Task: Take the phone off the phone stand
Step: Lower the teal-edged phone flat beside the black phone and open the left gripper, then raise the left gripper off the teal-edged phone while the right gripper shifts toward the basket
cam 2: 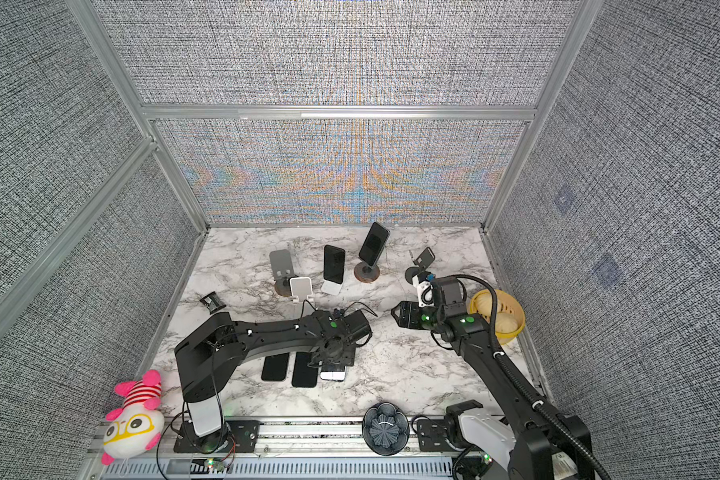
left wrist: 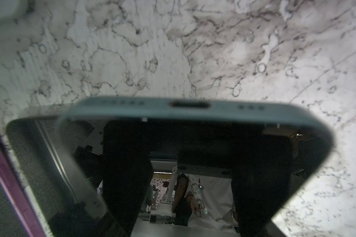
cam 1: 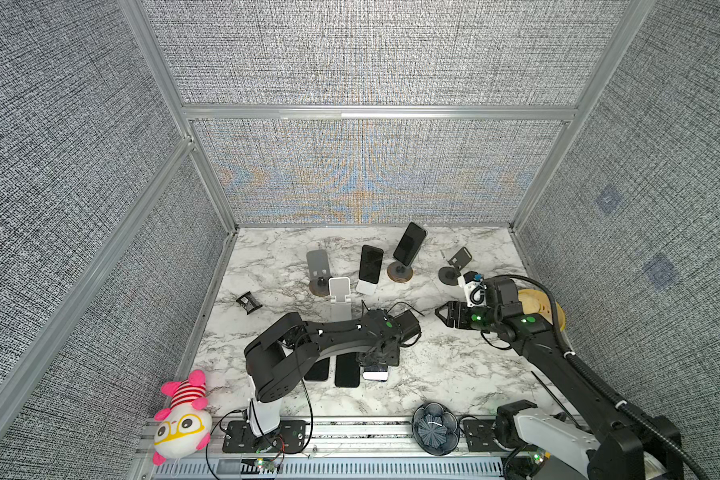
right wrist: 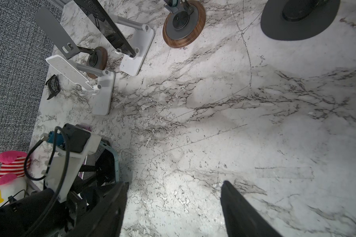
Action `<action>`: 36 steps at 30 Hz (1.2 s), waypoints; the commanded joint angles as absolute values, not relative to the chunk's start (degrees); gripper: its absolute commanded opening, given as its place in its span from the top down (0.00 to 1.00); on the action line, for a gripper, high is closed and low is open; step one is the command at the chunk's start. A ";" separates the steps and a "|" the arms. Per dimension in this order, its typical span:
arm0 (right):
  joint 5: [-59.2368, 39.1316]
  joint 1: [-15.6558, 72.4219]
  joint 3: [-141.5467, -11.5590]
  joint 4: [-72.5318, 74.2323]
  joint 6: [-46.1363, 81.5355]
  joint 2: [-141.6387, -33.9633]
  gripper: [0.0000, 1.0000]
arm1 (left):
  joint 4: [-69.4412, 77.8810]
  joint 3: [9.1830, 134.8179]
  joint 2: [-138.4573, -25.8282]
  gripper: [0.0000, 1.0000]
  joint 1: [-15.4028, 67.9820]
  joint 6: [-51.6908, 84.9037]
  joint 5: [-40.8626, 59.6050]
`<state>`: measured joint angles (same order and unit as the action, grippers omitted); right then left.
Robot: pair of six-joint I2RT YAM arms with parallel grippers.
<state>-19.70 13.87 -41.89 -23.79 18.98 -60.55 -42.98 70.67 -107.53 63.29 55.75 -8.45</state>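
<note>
Gripped between left fingers (left wrist: 259, 174): blue phone (left wrist: 193, 108), screen up.

top views: high, front, looking down, whole table (cam 1: 441, 374) | wrist views: close, facing it

back row, left to right: tall stand (cam 1: 319, 264), phone (cam 1: 371, 264) on a folding stand (cam 1: 366, 287), another phone (cam 1: 409, 243) on a round-base stand (cam 1: 400, 272), small stand (cam 1: 454, 266)
just in front of the tall one: second folding stand (cam 1: 341, 293)
front middle: three phones (cam 1: 346, 372) side by side
left edge: some little clip (cam 1: 248, 302)
front-left corner: plush toy (cam 1: 181, 415)
front rail: bowl (cam 1: 435, 428)
right edge: basket (cam 2: 479, 305)
</note>
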 commanded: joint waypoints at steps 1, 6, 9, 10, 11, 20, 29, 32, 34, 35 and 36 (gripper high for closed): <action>-19.56 13.89 -42.16 -23.69 18.90 -60.72 0.27 | -42.85 71.18 -108.08 0.31 63.36 55.80 -9.14; -19.51 13.93 -41.79 -23.71 19.00 -60.58 0.28 | -43.33 71.11 -108.54 0.19 63.18 55.94 -9.83; -19.38 13.94 -41.61 -23.82 18.81 -60.45 0.28 | -43.42 70.85 -108.72 0.15 63.13 55.94 -10.02; -19.34 13.92 -41.63 -23.90 18.84 -60.55 0.28 | -43.42 70.84 -108.80 0.14 63.11 55.99 -10.02; -19.34 13.91 -41.65 -23.83 18.81 -60.38 0.28 | -43.42 70.84 -108.89 0.14 63.11 55.99 -10.02; -19.32 13.89 -41.66 -23.91 18.72 -60.55 0.27 | -44.11 71.10 -108.05 0.14 63.11 56.16 -10.79; -19.07 13.90 -41.75 -24.21 18.57 -60.38 0.28 | -44.15 71.38 -105.92 0.18 63.33 56.76 -12.33; -18.77 13.94 -41.75 -24.56 18.52 -60.29 0.28 | -43.09 72.08 -104.08 0.21 64.60 56.73 -13.75; -18.36 13.94 -41.75 -24.77 18.46 -60.21 0.28 | -43.07 73.60 -103.46 0.24 65.58 56.35 -14.70; -18.06 13.95 -41.77 -24.91 18.54 -60.01 0.28 | -42.86 74.26 -103.46 0.26 65.94 56.09 -14.76; -17.18 13.90 -41.93 -25.57 18.69 -59.80 0.28 | -42.32 74.96 -103.67 0.29 66.30 55.83 -14.32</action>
